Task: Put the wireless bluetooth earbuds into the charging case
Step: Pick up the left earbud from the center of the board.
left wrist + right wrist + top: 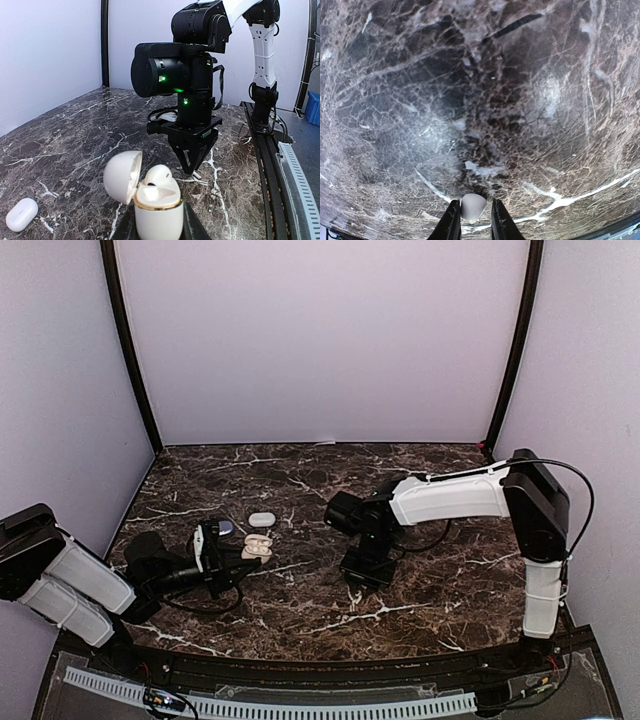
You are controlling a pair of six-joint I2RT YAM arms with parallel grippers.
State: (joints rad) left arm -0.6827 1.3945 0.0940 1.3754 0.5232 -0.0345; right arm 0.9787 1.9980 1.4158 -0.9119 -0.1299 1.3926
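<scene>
- My left gripper [156, 229] is clamped on the charging case [157, 212], a smooth cream shell with a gold rim. Its domed lid [122, 176] is hinged open to one side.
- One glossy white earbud [158, 176] sits in the case, rounded back up.
- My right gripper [472, 222] points straight down at the dark, white-veined marble table [440, 580].
- A second earbud [472, 207], white and pebble-shaped, lies between its narrowly parted black fingers [451, 222]. I cannot tell whether both pads press it.
- A closed white oval case [21, 214] lies apart on the marble.
</scene>
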